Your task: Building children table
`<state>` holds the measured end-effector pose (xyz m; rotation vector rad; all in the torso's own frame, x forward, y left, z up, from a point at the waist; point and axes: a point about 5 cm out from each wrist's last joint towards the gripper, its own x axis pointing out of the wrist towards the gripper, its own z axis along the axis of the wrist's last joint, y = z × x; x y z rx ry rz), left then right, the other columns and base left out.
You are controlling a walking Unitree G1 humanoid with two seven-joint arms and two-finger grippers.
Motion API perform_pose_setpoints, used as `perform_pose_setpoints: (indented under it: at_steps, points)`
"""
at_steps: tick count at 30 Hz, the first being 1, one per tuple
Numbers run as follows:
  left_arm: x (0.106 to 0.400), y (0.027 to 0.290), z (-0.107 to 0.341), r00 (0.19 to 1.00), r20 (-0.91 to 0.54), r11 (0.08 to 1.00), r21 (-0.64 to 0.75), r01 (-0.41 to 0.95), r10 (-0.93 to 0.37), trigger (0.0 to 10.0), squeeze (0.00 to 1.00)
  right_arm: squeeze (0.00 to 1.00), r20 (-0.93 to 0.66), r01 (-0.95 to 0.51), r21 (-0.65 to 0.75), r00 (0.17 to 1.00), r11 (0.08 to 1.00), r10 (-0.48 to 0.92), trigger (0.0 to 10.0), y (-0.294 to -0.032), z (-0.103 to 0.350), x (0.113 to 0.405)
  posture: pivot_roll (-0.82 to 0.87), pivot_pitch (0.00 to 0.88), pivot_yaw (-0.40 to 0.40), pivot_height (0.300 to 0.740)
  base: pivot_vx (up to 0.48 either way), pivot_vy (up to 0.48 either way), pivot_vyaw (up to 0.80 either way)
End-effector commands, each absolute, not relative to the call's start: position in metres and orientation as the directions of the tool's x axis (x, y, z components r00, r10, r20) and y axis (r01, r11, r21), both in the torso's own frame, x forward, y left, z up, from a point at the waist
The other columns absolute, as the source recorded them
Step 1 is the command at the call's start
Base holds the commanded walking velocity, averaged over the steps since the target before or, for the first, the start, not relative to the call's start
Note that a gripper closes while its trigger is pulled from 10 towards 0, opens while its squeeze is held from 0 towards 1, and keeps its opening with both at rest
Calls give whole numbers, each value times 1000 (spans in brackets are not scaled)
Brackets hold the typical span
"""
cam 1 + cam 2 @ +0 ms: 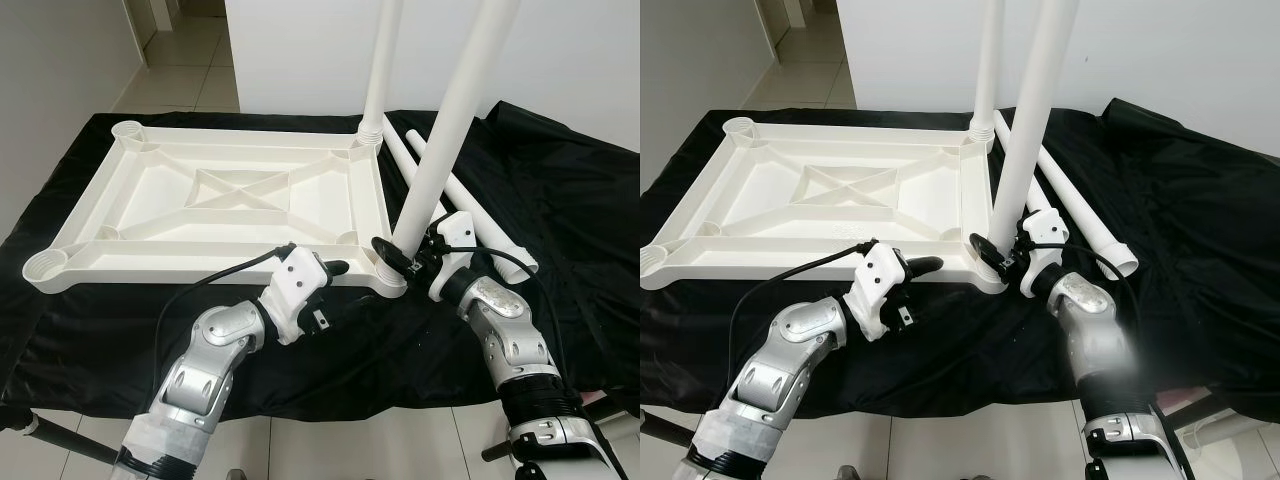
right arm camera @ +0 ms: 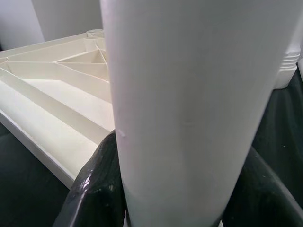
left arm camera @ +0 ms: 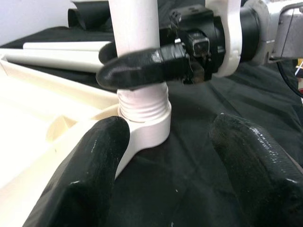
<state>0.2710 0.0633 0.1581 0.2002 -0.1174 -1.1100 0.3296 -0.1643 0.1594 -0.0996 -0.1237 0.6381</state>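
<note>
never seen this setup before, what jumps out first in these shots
A white table top lies upside down on a black cloth. Two white legs stand in its corners nearest the robot's right: the far leg, and the near leg, which the right gripper clasps near its threaded base. The left gripper, fingers open, sits at the top's near edge.

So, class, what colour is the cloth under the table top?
Black cloth, clearest in the left eye view.
</note>
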Motion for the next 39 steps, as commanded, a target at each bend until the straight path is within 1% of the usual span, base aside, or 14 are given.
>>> perform_pose_setpoints:
  at_steps: [1, 2, 3, 8, 12, 16, 20, 22, 25, 27, 32, 34, 36, 39]
  points:
    - [273, 65, 158, 499, -8, 485, 224, 846, -867, 10000, 0, 0, 78, -576, -128, 806, 808, 587, 9294, -167, 155, 329, -24, 62, -10, 740, 0, 0, 0]
    - [273, 65, 158, 499, -8, 485, 224, 846, -867, 10000, 0, 0, 78, -576, -128, 806, 808, 587, 9294, -167, 155, 329, -24, 62, -10, 740, 0, 0, 0]
    - [273, 65, 158, 499, -9, 484, 225, 845, -867, 10000, 0, 0, 85, -559, -120, 818, 820, 570, 10000, -167, 155, 329, -25, 60, -11, 740, 0, 0, 0]
    - [273, 65, 158, 498, -9, 483, 226, 846, -867, 10000, 0, 0, 91, -519, -113, 843, 847, 530, 10000, -167, 153, 329, -26, 59, -12, 740, 0, 0, 0]
    - [272, 64, 157, 494, -8, 480, 224, 848, -869, 10000, 0, 0, 132, -424, -45, 895, 904, 426, 10000, -160, 154, 327, -30, 56, -14, 740, 0, 0, 0]
    - [271, 64, 156, 492, -10, 477, 222, 850, -871, 10000, 0, 0, 151, -369, -10, 918, 929, 367, 10000, -154, 156, 325, -31, 55, -16, 740, 0, 0, 0]
    - [271, 64, 156, 490, -14, 476, 221, 851, -871, 10000, 0, 0, 142, -212, 61, 969, 975, 202, 10000, -150, 157, 324, -34, 58, -17, 740, 0, 0, 0]
    - [271, 64, 155, 491, -14, 476, 221, 851, -871, 10000, 0, 0, 135, -188, 68, 975, 980, 178, 10000, -151, 157, 324, -34, 58, -17, 740, 0, 0, 0]
    - [271, 62, 155, 490, -12, 476, 218, 852, -872, 10000, 0, 0, 130, -50, 114, 991, 992, 35, 10000, -141, 155, 322, -35, 57, -28, 740, 0, 0, 0]
    - [271, 62, 155, 489, -10, 476, 217, 852, -872, 10000, 0, 0, 128, 5, 114, 992, 993, -20, 10000, -137, 156, 320, -35, 57, -28, 740, 0, 0, 0]
    - [271, 62, 155, 489, -10, 476, 216, 853, -872, 10000, 0, 0, 129, 22, 121, 991, 992, -38, 10000, -135, 156, 319, -36, 58, -30, 740, 0, 0, 0]
    - [271, 62, 155, 489, -9, 476, 214, 853, -872, 10000, 0, 0, 123, 50, 127, 990, 991, -66, 10000, -130, 156, 317, -37, 58, -31, 740, 0, 0, 0]
    - [270, 61, 154, 486, -10, 474, 212, 855, -874, 10000, 0, 0, 106, 58, 150, 992, 987, -75, 10000, -117, 155, 312, -39, 59, -32, 740, 0, 0, 0]
    - [271, 61, 154, 486, -10, 473, 211, 855, -874, 10000, 0, 0, 102, 56, 151, 992, 987, -72, 10000, -114, 155, 311, -40, 58, -33, 740, 0, 0, 0]
